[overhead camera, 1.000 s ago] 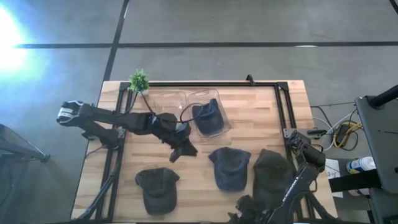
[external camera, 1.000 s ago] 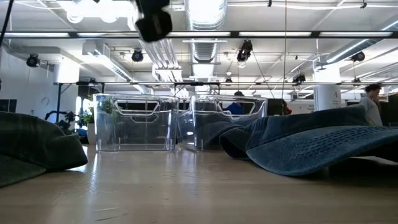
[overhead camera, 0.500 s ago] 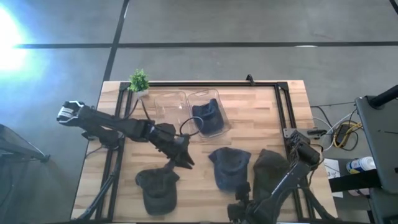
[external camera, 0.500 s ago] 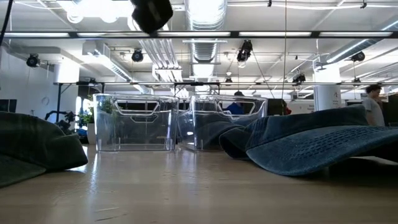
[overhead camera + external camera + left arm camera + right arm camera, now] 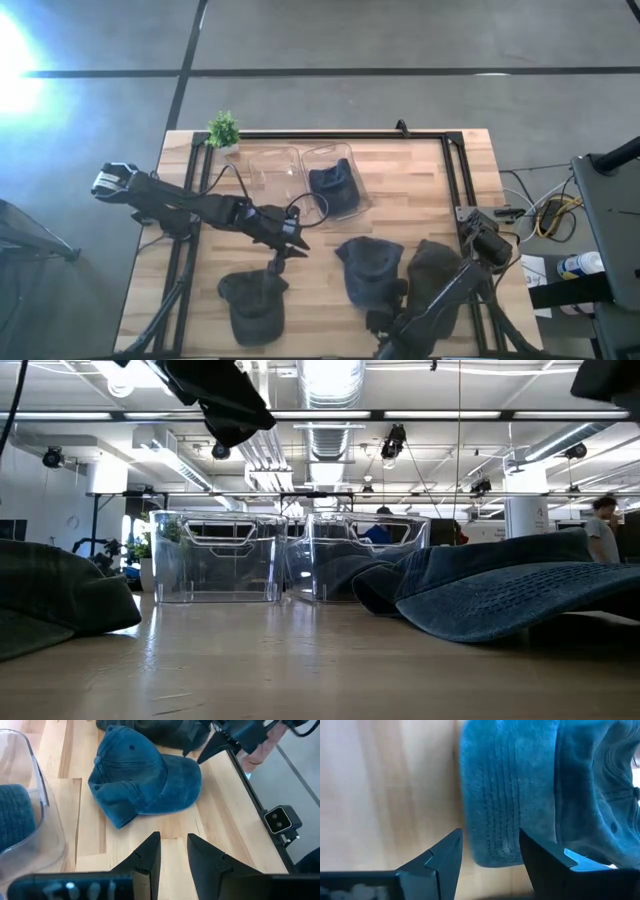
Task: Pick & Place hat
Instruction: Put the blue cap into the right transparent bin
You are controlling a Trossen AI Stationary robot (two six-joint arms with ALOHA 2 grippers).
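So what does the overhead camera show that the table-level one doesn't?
Only the overhead view shows the dark hat at the right, and both grippers: left above the wood, right open at the blue hat's brim. Only the table-level view shows the room's ceiling lights. Both show the two clear bins and the blue hat.

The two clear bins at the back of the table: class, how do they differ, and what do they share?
The right bin holds a blue cap; the left bin shows nothing inside. In the high view the right bin sits slightly turned, the left bin squarer to the table edge. Both are clear plastic, alike in shape, standing side by side.
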